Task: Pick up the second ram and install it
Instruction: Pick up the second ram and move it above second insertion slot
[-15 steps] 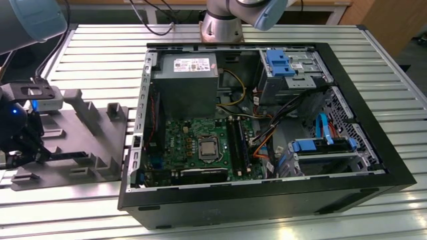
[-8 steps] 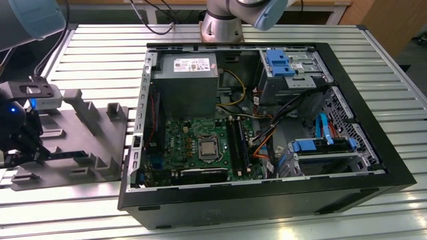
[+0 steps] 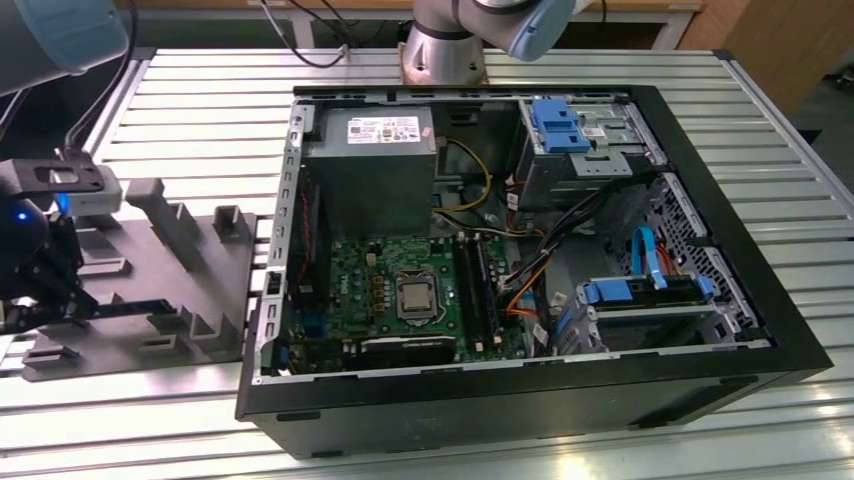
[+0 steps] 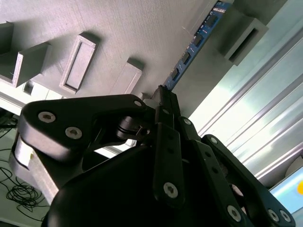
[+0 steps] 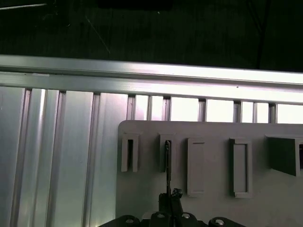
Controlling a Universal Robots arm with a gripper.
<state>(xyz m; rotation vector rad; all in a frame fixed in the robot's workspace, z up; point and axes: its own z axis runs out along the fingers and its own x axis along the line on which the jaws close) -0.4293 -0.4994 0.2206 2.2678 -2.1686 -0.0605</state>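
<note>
Pickup stage, install not started. The black linkage gripper (image 4: 161,96) is clenched on one end of the second ram (image 4: 194,44), a thin blue-green memory stick with small black chips. It stands on edge in a slot of the grey plastic tray (image 3: 200,292) (not lifted clear, I'd judge). The open black PC case (image 3: 534,402) sits beside the tray.

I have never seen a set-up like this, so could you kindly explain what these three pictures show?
It is a robot arm at a slatted metal table. The exterior view looks at the whole scene: an open computer case with its green motherboard, and beside it, on the exterior view's left, a grey tray. The two wrist views come from cameras riding on the arm. In both wrist views, its black hand is closed on one end of a thin memory stick, which stands on edge in the tray.
</note>
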